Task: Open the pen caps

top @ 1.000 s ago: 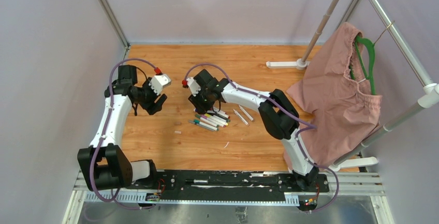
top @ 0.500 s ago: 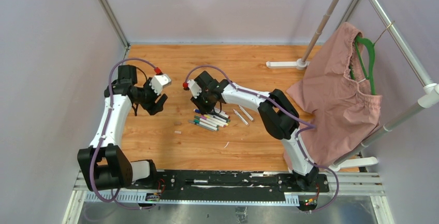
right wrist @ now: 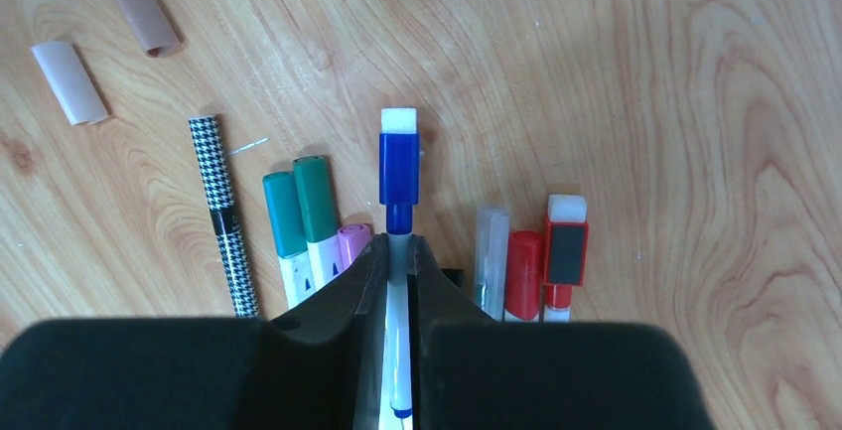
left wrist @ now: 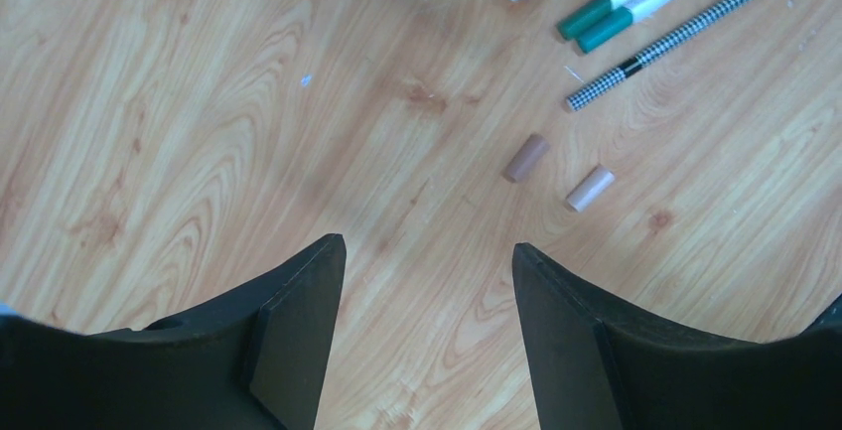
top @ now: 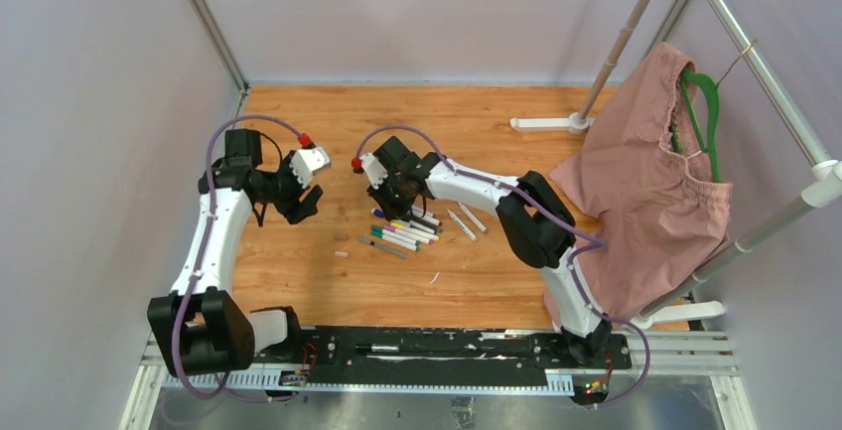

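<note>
Only the right wrist view shows the right gripper (right wrist: 397, 251) with its jaws clamped on a white pen (right wrist: 397, 351) with its blue cap (right wrist: 398, 167) on, the left wrist view shows the left gripper (left wrist: 427, 281) with jaws apart near two loose tan caps (left wrist: 526, 158) — and overhead, the wooden bench (top: 477, 122) stands between grey walls, with a pink cloth (top: 645, 182) hanging at the right.

right tool (right wrist: 397, 254) clamped on white pen (right wrist: 396, 346) | blue cap (right wrist: 398, 166) fitted | brown cap (right wrist: 142, 6) loose, top left
</note>
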`<action>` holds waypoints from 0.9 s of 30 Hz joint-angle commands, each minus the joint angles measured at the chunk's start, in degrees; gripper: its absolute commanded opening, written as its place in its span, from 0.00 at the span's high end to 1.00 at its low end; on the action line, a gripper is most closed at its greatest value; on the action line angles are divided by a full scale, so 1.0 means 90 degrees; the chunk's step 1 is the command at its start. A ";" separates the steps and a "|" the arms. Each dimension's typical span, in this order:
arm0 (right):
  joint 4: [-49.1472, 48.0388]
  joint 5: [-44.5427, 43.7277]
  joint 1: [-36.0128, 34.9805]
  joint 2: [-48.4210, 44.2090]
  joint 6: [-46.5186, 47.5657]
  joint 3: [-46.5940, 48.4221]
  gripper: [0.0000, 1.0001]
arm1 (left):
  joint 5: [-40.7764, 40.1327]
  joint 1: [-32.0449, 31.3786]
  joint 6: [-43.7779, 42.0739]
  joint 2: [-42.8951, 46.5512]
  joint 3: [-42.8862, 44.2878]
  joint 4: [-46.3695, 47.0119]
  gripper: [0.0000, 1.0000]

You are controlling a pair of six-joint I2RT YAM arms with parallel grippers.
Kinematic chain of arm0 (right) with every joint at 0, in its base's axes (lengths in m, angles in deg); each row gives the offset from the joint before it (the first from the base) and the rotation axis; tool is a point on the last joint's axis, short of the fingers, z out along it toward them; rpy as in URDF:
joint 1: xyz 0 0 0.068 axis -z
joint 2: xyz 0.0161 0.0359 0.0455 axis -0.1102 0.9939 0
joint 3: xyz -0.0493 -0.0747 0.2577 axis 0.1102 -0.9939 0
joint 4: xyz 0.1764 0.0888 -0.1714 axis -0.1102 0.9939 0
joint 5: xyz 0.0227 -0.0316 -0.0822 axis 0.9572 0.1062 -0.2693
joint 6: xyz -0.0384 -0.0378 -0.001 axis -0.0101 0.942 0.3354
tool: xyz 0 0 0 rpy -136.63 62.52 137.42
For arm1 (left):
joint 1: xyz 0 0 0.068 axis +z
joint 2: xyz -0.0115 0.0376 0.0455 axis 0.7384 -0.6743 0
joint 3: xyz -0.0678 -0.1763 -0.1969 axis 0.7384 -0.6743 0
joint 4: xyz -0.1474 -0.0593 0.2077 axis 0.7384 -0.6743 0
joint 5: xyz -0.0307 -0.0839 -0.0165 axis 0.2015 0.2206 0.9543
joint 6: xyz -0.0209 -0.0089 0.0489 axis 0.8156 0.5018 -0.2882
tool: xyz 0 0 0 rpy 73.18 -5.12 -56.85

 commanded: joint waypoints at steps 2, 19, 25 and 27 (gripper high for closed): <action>0.0152 0.0253 0.0105 -0.0625 -0.0328 0.0011 1.00 | 0.0713 -0.0027 -0.1308 0.0410 -0.0588 -0.0175 0.33; -0.0158 0.3182 0.0237 -0.1905 -0.2329 -0.0439 1.00 | 0.0208 -0.2316 -0.4130 0.2246 -0.0799 -0.0170 0.34; -0.0615 0.3841 0.0236 -0.2041 -0.2988 -0.0507 1.00 | -0.0185 -0.2761 -0.4538 0.2336 -0.0953 -0.0165 0.34; -0.0734 0.4019 0.0234 -0.2042 -0.3169 -0.0516 1.00 | -0.0338 -0.2866 -0.4700 0.2341 -0.1021 -0.0165 0.36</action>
